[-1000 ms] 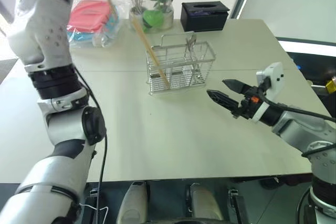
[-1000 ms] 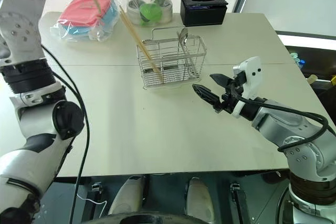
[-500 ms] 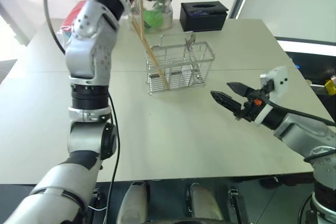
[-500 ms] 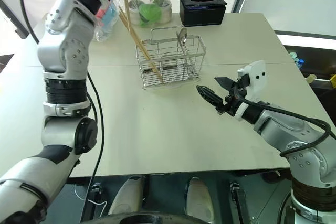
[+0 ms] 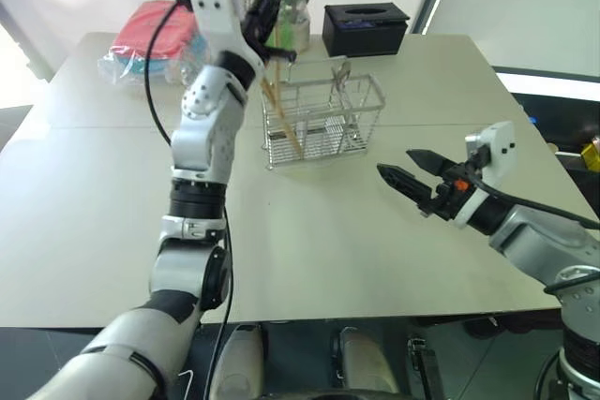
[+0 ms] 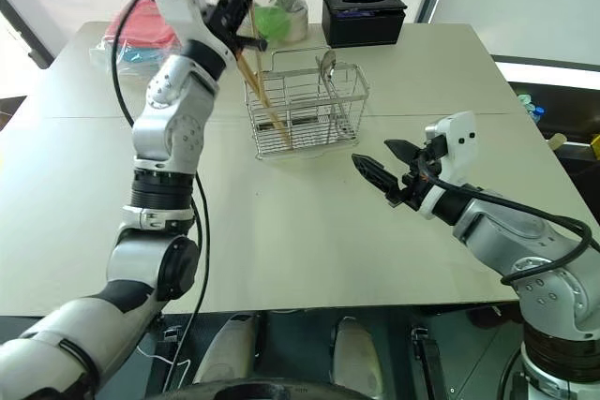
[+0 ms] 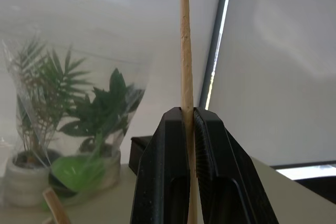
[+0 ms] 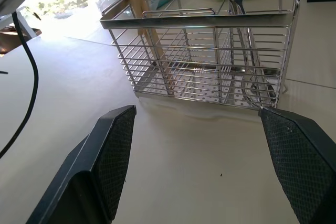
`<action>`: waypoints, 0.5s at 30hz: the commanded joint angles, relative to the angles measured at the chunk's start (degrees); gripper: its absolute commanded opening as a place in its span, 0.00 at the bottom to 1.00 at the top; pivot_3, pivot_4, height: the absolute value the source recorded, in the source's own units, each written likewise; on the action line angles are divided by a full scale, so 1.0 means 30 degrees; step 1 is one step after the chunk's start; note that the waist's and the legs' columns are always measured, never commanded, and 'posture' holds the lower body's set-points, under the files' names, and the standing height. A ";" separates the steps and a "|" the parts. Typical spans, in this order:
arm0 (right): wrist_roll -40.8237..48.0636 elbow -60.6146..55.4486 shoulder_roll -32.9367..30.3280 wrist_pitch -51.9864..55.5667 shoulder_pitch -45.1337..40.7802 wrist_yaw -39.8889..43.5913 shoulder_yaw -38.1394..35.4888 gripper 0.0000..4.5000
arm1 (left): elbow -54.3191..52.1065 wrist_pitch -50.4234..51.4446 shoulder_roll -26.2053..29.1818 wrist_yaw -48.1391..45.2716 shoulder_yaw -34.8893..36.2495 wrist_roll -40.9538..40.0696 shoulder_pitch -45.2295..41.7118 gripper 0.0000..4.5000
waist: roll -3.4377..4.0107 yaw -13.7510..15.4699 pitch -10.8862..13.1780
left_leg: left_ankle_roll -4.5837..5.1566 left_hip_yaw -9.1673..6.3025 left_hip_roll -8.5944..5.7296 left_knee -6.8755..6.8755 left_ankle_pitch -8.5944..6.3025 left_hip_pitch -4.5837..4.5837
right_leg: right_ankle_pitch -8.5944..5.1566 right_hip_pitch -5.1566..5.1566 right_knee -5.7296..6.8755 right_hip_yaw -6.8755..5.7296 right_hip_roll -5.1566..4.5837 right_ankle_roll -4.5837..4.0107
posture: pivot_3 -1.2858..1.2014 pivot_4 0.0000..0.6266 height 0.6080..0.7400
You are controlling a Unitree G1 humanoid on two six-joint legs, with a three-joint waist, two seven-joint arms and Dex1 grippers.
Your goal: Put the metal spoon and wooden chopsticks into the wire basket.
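With the metal spoon (image 6: 325, 65) and one chopstick (image 6: 265, 103) already standing in the wire basket (image 6: 305, 110), the left end effector (image 6: 236, 8) is gripping the second chopstick (image 7: 185, 66) at upper centre, while the right end effector (image 6: 386, 165) is hanging open at right.

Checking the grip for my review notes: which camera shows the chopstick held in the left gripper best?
The left wrist view: the left gripper is shut on the held chopstick, which rises upright between its fingers. In the head views, the held chopstick stands above the wire basket against the plant, and another chopstick leans in the basket.
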 commanded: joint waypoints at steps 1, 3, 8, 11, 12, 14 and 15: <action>0.0367 -0.0611 -0.0250 -0.0358 -0.0241 -0.0099 -0.0658 0.86 | -0.0354 0.0027 -0.0186 0.0133 -0.0114 -0.0029 0.0010 0.01 | 0.0000 -0.0004 0.0000 | 0.0001 -0.0001 0.0000 0.0000 0.0000 0.0000 | 0.0000 0.0000 0.0000 -0.0001 0.0000 0.0000 | 0.52 0.24 0.81; 0.0407 -0.0614 -0.0264 -0.0372 -0.0227 -0.0143 -0.0668 0.86 | -0.0412 0.0334 -0.0290 0.0220 0.0031 -0.0218 0.0133 0.18 | 0.0000 -0.0001 0.0000 | 0.0001 0.0000 0.0000 0.0000 -0.0001 0.0001 | 0.0000 0.0000 0.0000 -0.0001 0.0000 0.0000 | 0.52 0.24 0.81; 0.0443 -0.0480 -0.0240 -0.0405 -0.0315 -0.0232 -0.0589 0.86 | -0.0948 0.1699 -0.0094 0.0195 0.0497 -0.0993 -0.0030 0.72 | 0.0001 -0.0006 0.0000 | 0.0003 -0.0001 0.0000 0.0001 -0.0002 0.0001 | -0.0001 0.0000 0.0000 -0.0001 0.0000 -0.0002 | 0.52 0.24 0.81; 0.0336 -0.0289 -0.0252 -0.0444 -0.0474 -0.0180 -0.0507 0.86 | -0.1669 0.2911 0.0665 -0.0200 0.0664 -0.1511 -0.0280 0.99 | 0.0001 -0.0022 0.0000 | 0.0003 -0.0001 0.0000 0.0001 -0.0002 0.0001 | -0.0001 -0.0001 0.0000 0.0000 0.0000 -0.0002 | 0.52 0.24 0.81; 0.0300 -0.0244 -0.0259 -0.0450 -0.0516 -0.0158 -0.0490 0.86 | -0.1851 0.3242 0.0872 -0.0320 0.0667 -0.1653 -0.0314 0.99 | 0.0002 -0.0049 0.0000 | 0.0004 -0.0001 0.0000 0.0000 -0.0002 0.0001 | -0.0001 -0.0002 0.0000 0.0000 0.0000 -0.0002 | 0.52 0.24 0.81; 0.0021 -0.0069 -0.0406 -0.0550 -0.0672 0.0083 -0.0420 0.86 | -0.2486 0.4245 0.1847 -0.0726 0.0725 -0.1918 -0.0482 0.99 | 0.0009 -0.0065 -0.0001 | 0.0007 -0.0001 0.0001 -0.0002 -0.0005 0.0007 | -0.0001 -0.0003 0.0004 0.0000 0.0003 -0.0002 | 0.52 0.24 0.81; -0.0135 0.0038 -0.0497 -0.0610 -0.0755 0.0223 -0.0401 0.86 | -0.2765 0.4760 0.2327 -0.0908 0.0816 -0.2137 -0.0573 0.99 | 0.0011 -0.0069 -0.0001 | 0.0007 -0.0002 0.0002 -0.0003 -0.0004 0.0007 | -0.0001 -0.0004 0.0006 -0.0001 0.0004 -0.0003 | 0.52 0.24 0.81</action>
